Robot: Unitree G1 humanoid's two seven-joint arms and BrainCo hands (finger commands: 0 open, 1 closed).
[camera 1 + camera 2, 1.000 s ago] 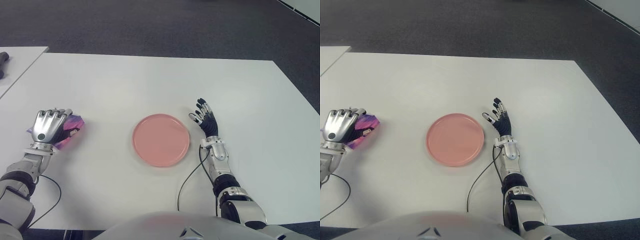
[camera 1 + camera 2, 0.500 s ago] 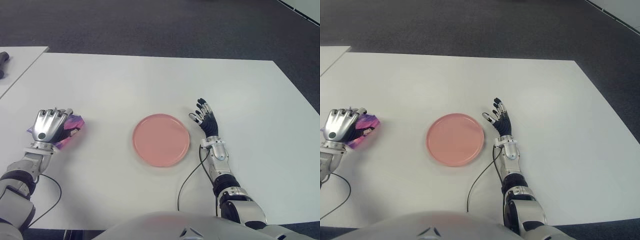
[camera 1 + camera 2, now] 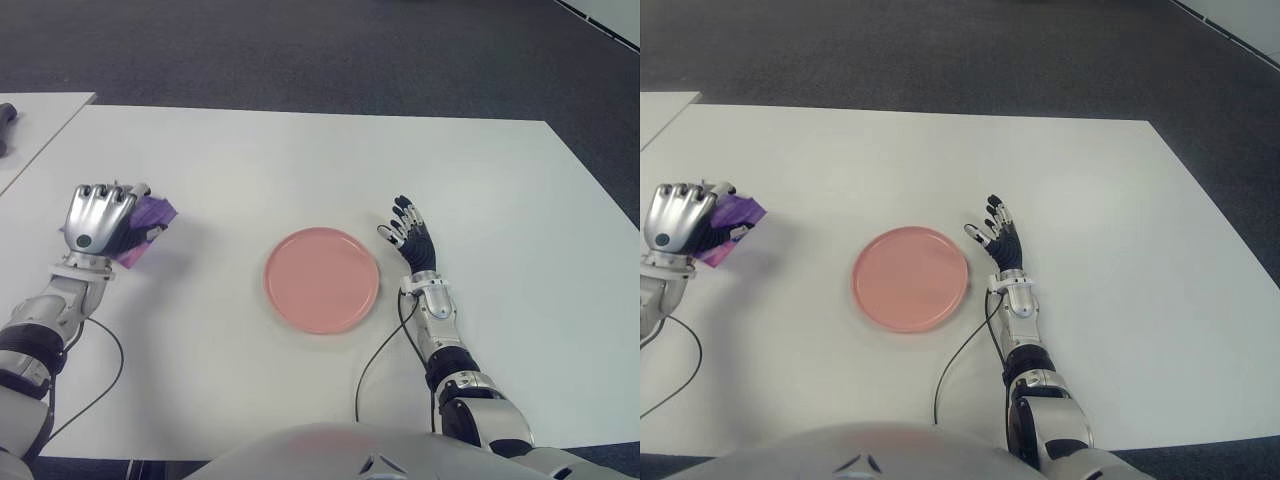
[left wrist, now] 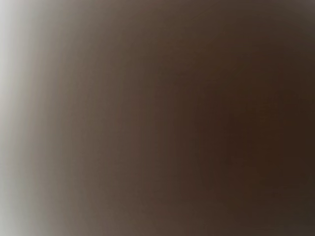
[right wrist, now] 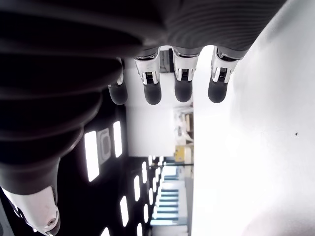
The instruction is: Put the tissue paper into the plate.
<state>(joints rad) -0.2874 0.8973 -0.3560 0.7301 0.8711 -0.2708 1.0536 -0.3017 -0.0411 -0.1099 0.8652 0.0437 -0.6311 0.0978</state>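
While the pink plate (image 3: pixel 322 279) sits empty at the tabletop (image 3: pixel 300 160) centre, the left hand (image 3: pixel 98 217), well to its left, curls its fingers around the purple tissue packet (image 3: pixel 148 217); transfer remains. The right hand (image 3: pixel 410 238), fingers spread, shows just right of the plate.

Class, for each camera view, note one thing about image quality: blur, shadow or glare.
Left wrist view: wholly blurred, a brown smear with nothing to make out. Right wrist view: the right hand is dark against a brightly washed-out table. Eye views: sharp and evenly lit; the tissue paper in the left hand casts a soft shadow, and the plate shows no glare.
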